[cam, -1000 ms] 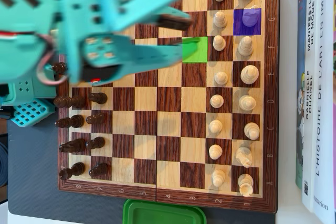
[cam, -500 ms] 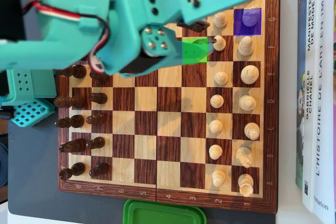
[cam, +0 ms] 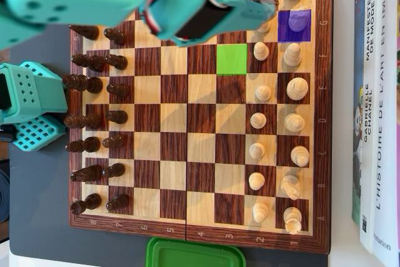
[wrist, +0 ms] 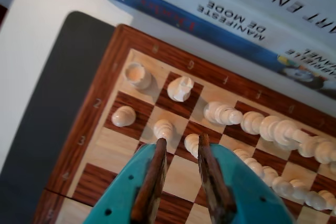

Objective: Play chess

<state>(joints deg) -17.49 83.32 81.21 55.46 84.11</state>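
My arm swung further toward white corner. End effector [wrist: 179,142] spread, empty, above knight [wrist: 180,88]. Next: descend, pinch knight, carry to green square [cam: 232,59].

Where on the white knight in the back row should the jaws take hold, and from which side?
Take the knight at its head, coming straight down from above. It stands upright, and the rook and a pawn stand close to its base.

Claw [cam: 265,9] now farther up-right in overhead view, green square [cam: 232,59] uncovered.
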